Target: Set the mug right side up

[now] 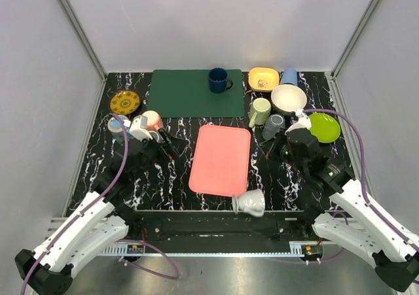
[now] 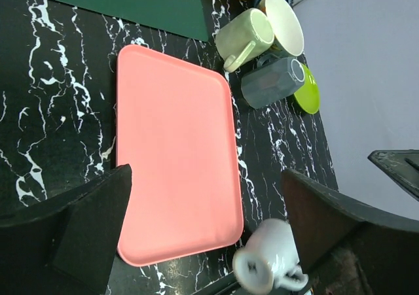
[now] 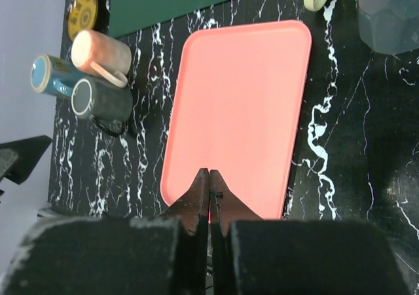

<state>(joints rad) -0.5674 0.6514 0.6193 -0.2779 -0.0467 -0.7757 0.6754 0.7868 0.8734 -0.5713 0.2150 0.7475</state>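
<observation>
The white mug (image 1: 249, 203) lies on its side at the table's near edge, just below the pink tray's (image 1: 221, 157) near right corner. In the left wrist view the mug (image 2: 268, 262) looks blurred, its base facing the camera and its handle low at the right. My left gripper (image 2: 209, 210) hangs open over the tray's left side, nothing between its fingers (image 2: 98, 223). My right gripper (image 3: 209, 175) is shut and empty, its tips pressed together above the tray; from above it (image 1: 270, 150) sits right of the tray. No gripper touches the mug.
A dark blue mug (image 1: 218, 80) stands on the green mat (image 1: 190, 95). At the back right are a yellow bowl (image 1: 263, 79), white bowl (image 1: 289, 97), light green mug (image 1: 260, 110), grey cup (image 1: 273, 126) and green plate (image 1: 324, 127). Other mugs (image 1: 152, 120) and a yellow plate (image 1: 125, 102) sit left.
</observation>
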